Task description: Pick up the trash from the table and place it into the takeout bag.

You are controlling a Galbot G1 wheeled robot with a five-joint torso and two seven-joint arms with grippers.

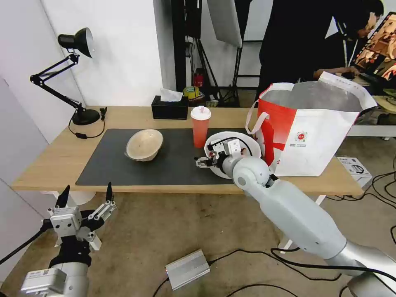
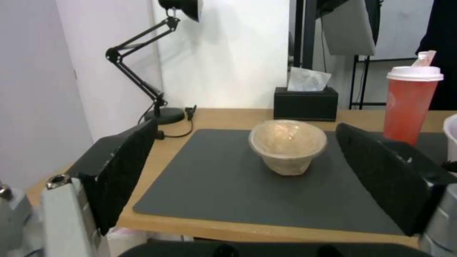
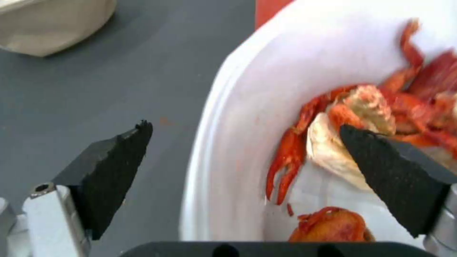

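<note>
White wide plastic bowl (image 3: 238, 150) of red scraps sits between the right gripper's (image 3: 245, 157) spread fingers, straddling its left rim; closing comes next, I judge. Left gripper (image 1: 86, 198) waits spread, near.

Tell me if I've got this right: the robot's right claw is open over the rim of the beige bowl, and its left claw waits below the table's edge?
Not quite. The right claw is open over the rim of the white bowl with the red scraps, as the right wrist view shows. The beige bowl sits apart on the grey mat. The left claw waits higher than the table edge.
</note>
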